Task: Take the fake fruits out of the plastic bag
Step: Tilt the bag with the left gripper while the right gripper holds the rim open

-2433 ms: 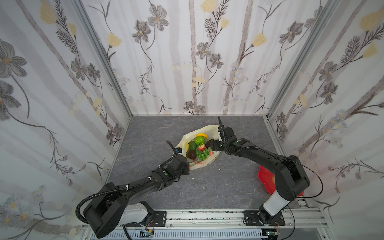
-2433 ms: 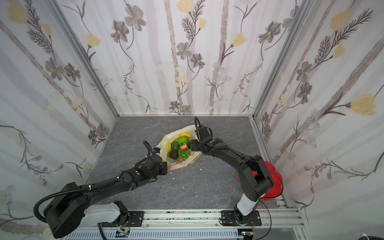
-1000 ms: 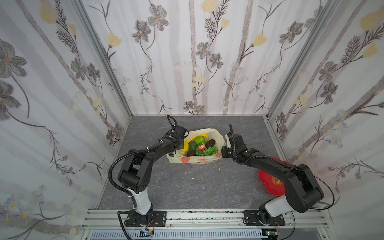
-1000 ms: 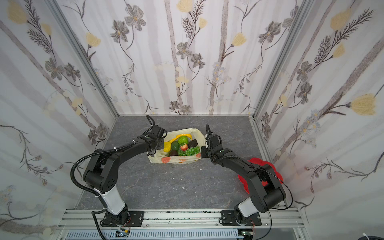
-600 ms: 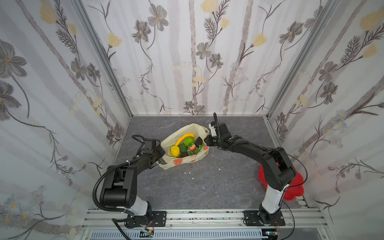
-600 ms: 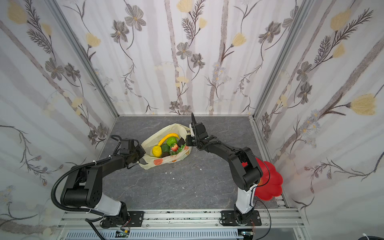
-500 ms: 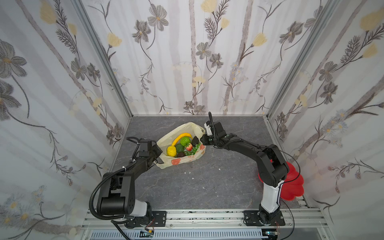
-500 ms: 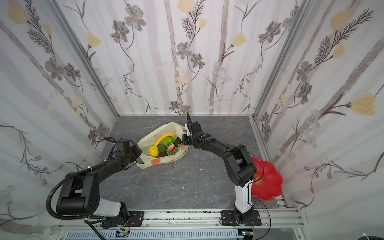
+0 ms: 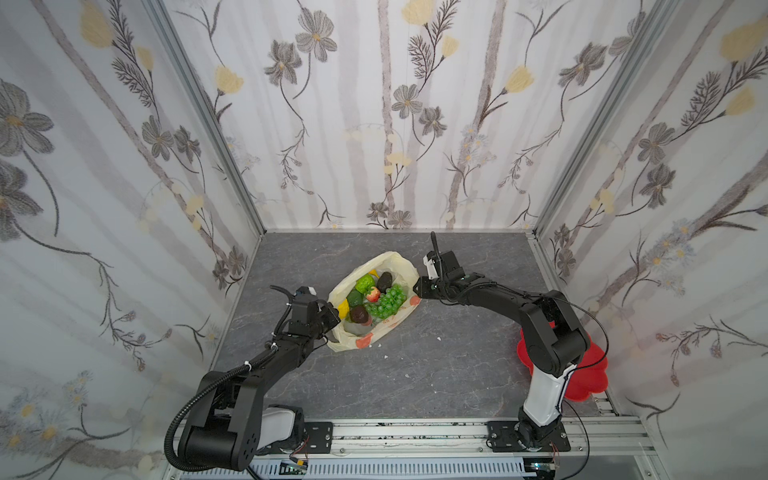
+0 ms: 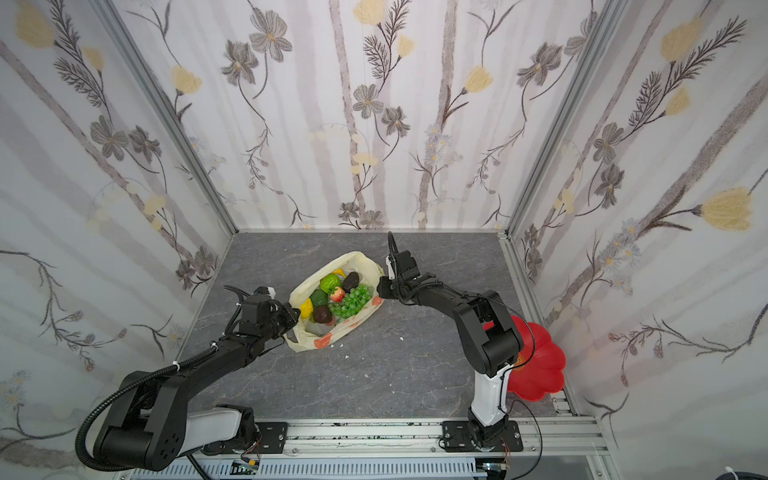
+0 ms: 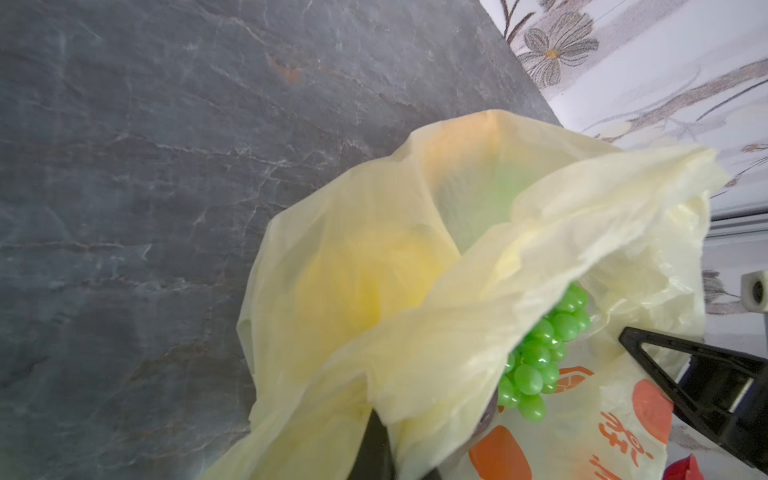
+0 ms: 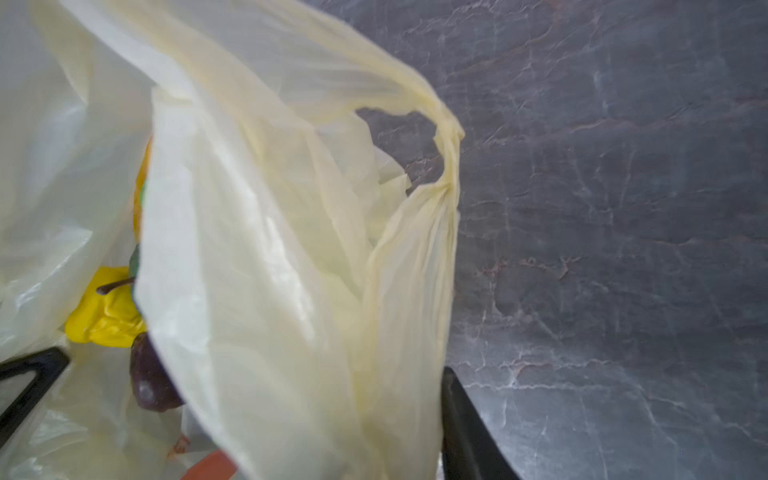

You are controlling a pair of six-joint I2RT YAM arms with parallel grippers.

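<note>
Were matte black from left claw [image 9: 335, 316] and right claw [image 9: 417, 286] down to white base segments [image 9: 544, 395]; trailed a ribbed black hose [image 9: 179, 417], wore white zip ties [image 9: 248, 365], sat on bolted black plates [image 9: 498, 436].

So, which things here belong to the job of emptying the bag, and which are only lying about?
For the job: plastic bag; fake fruits inside it, such as grape bunch and strawberry; left pincer shut on the bag's edge; right pincer open at its other end.

Lying about: red dish; white crumbs on the table.
</note>
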